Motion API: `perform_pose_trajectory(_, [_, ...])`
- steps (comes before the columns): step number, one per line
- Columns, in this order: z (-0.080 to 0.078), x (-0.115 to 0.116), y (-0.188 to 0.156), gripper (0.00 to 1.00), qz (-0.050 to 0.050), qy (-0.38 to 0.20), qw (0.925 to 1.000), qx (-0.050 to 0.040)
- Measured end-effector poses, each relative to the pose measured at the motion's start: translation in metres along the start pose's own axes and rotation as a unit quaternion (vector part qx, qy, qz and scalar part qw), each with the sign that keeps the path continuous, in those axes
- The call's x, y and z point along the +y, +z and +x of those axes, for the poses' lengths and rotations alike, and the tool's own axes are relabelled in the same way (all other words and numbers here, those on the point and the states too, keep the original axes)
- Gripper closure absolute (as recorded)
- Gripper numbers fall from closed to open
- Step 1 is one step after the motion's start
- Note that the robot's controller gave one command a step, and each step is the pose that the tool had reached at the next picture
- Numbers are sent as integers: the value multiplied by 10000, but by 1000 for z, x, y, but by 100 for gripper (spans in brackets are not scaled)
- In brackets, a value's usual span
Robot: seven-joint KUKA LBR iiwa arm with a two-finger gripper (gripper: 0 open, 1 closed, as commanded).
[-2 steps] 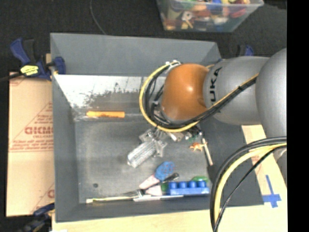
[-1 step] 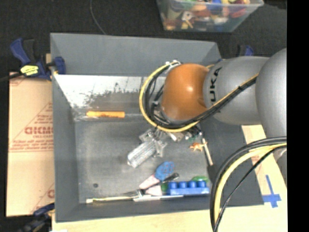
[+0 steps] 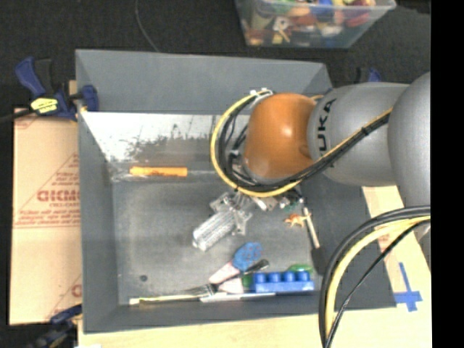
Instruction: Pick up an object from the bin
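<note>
My gripper sticks out from under the orange cover, over the middle of the bin. Right below and to the left of it lies a clear ridged plastic piece, slanting toward the front left; the two seem to touch, but I cannot make out whether it sits between the fingers. A small orange and green thing with a thin pale stick lies just right of the gripper. In front of it a blue oval piece rests on the bin floor.
Along the front wall lie a pink and white thing, a blue toy brick with blue studs and a long thin rod. An orange pen lies at the back left. The arm covers the bin's right back part.
</note>
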State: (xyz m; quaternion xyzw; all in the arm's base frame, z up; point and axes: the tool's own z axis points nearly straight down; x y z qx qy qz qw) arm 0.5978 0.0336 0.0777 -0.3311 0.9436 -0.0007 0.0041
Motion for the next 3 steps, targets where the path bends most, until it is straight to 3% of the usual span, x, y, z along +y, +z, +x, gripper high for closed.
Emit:
perform_pose_trajectory(2, [1, 0, -55, 100, -20, 23, 10000, 28])
perform_pose_trajectory(3, [-1, -1, -88, 100, 9, 29, 10000, -9])
